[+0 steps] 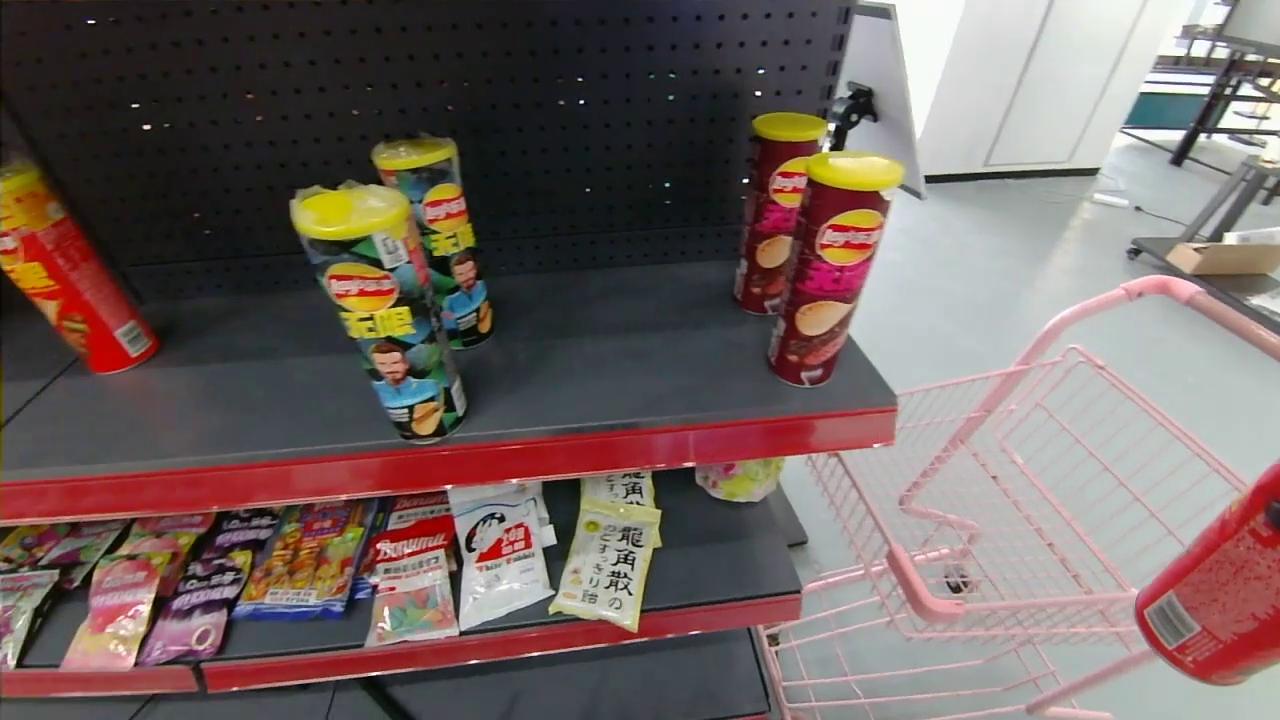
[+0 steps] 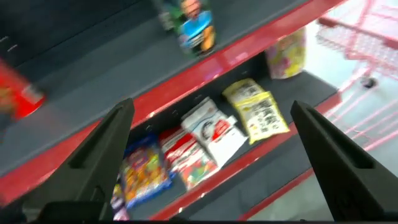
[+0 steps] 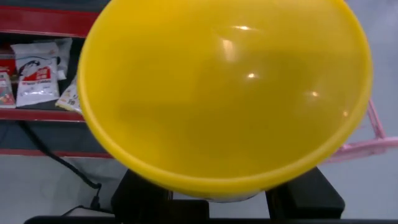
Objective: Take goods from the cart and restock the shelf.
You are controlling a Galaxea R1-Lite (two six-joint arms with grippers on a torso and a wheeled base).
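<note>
A red chip can (image 1: 1215, 590) hangs tilted at the lower right, over the pink cart (image 1: 1050, 470). Its yellow lid (image 3: 224, 93) sits close before the right wrist camera, and my right gripper (image 3: 224, 199) is shut on the can's body just behind it. The upper shelf board (image 1: 620, 360) carries two green-and-black cans (image 1: 385, 310), two maroon cans (image 1: 835, 270) and a red can (image 1: 65, 270) at the far left. My left gripper (image 2: 211, 112) is open and holds nothing, in front of the shelf's red edge (image 2: 205, 68) and the snack bags (image 2: 205, 137) below it.
The lower shelf (image 1: 700, 600) holds a row of flat snack bags (image 1: 500, 560). A black pegboard (image 1: 500, 110) backs the shelf. Bare board lies between the green cans and the maroon cans. Open grey floor (image 1: 1000, 250) stretches to the right, behind the cart.
</note>
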